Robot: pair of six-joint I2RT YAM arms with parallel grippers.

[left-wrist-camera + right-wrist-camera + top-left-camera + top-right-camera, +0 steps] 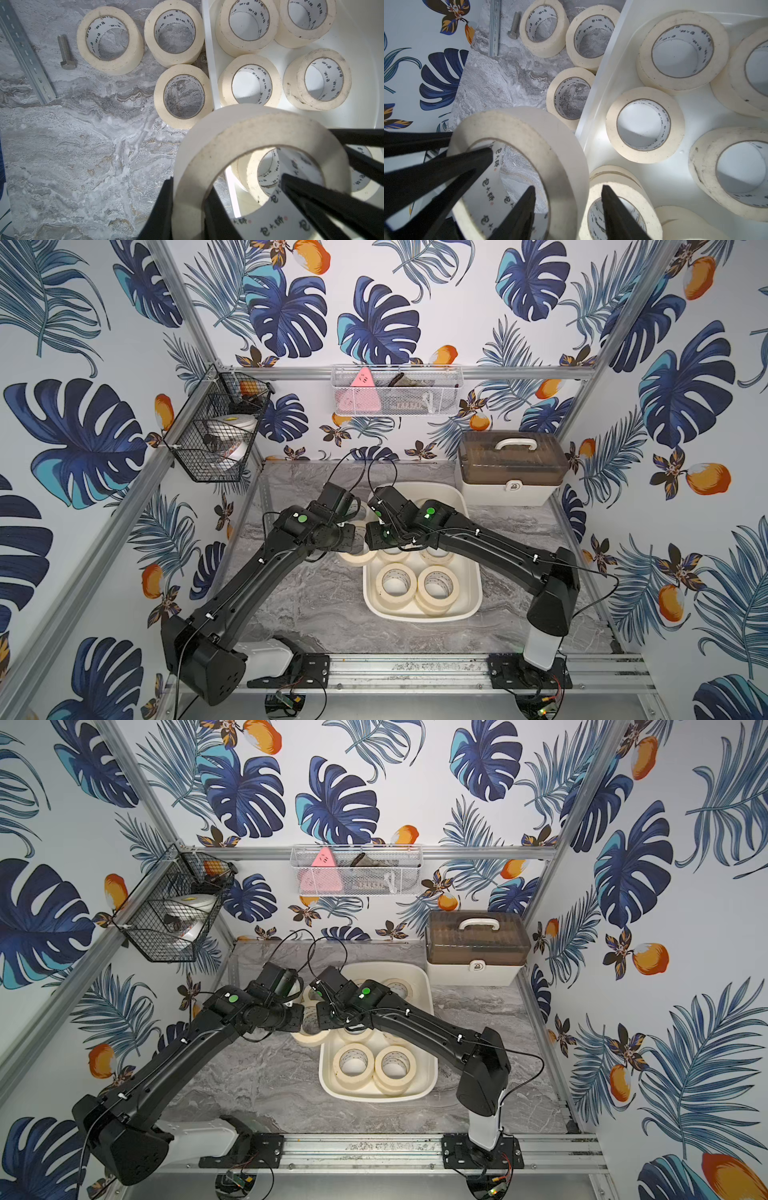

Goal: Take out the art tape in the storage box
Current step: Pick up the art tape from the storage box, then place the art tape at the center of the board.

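Note:
Several cream art tape rolls lie flat in the white storage box (478, 593) (432, 1073), two at its front (397, 585) (438, 587). Three more rest on the table beside the box's left wall (110, 43) (173, 33) (184, 96). One roll (259, 133) (529, 124) hangs in the air over the box's left rim. My left gripper (190, 187) is shut on its wall, one finger inside the ring and one outside. My right gripper (568, 187) is open and straddles the opposite wall without touching it. In both top views the wrists hide the jaws.
A steel bolt (65, 52) and a slotted metal rail (25, 58) lie on the marble table left of the loose rolls. A cream case with a brown lid (513, 466) stands at the back right. A black wire basket (216, 431) and a white mesh basket (397, 391) hang on the walls.

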